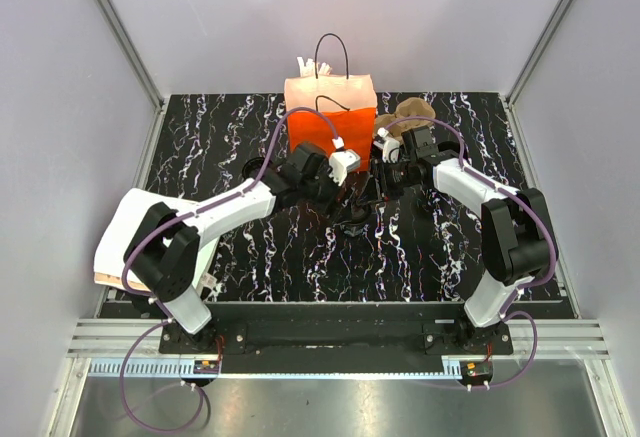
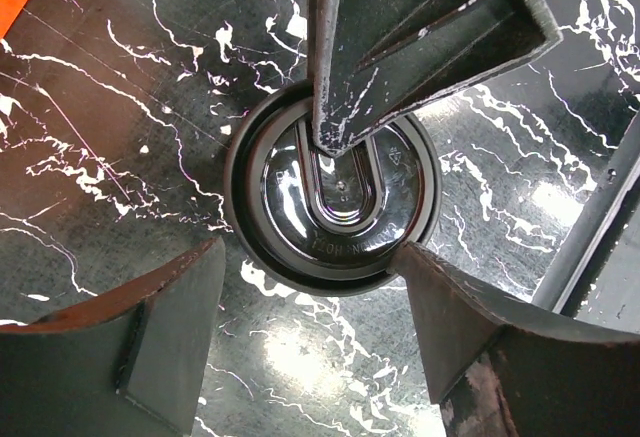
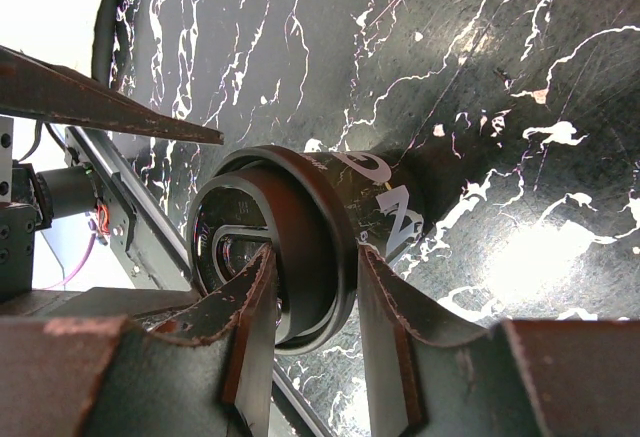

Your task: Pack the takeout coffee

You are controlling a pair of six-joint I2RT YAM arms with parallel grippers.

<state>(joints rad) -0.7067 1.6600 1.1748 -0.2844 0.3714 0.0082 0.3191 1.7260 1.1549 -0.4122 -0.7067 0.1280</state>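
Pinching the lid rim of the takeout coffee [image 2: 290,197], the right gripper [image 3: 315,267] gripped it on the marbled table [image 2: 100,157] (before the orange bag [image 1: 330,107]); the left gripper [image 2: 308,249] hung spread wide above.

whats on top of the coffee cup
A black lid, with one finger of the right hand lying across it and the other outside the rim. Whatever is inside the cup is hidden by the lid.

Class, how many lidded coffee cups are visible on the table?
1. The takeout coffee stands on the table between the open fingers of the left gripper, in front of the orange bag. Others may be hidden.
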